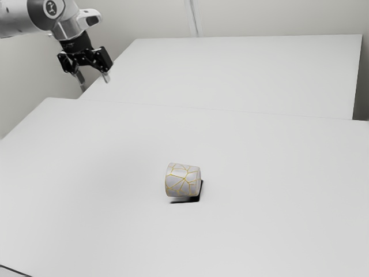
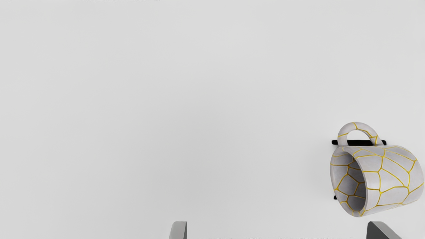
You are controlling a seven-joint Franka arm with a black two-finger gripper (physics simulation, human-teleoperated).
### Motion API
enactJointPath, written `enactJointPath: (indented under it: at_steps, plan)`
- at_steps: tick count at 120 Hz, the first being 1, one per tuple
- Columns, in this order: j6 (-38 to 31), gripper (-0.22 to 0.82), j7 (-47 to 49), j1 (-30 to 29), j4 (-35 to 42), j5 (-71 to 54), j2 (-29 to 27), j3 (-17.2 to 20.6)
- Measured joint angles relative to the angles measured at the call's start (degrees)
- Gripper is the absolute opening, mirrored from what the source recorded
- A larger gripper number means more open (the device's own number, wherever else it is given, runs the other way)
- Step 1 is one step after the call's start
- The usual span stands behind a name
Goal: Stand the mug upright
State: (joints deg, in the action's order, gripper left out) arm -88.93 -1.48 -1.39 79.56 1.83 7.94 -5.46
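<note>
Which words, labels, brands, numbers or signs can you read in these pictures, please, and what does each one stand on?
There are no words, brands or numbers that I can read.
Round emblem on the arm: it holds a small mark, too small to read.
Mug: gold lines on its visible surfaces, no lettering.

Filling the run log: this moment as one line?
mug: on its side on table | gripper: open, above table, clear of mug | status: mug not yet upright
</note>
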Motion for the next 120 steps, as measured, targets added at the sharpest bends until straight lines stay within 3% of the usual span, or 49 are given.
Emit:
enactJointPath:
  at_steps: [18, 32, 60, 95, 120]
  plan:
    - [0.1, 0.59, -0.1, 3.4, 0.1, 0.5, -0.6, -0.8]
    - [-0.2, 0.59, -0.2, 8.4, 3.2, 3.8, -0.6, -6.5]
    - [-8.5, 0.59, -5.6, 7.8, 26.8, 28.0, -3.0, -13.7]
    - [-16.4, 0.59, -25.5, 5.0, 46.4, 61.3, 0.8, -14.4]
    - [-17.9, 0.59, -39.4, 7.0, 51.9, 71.6, -1.2, -14.2]
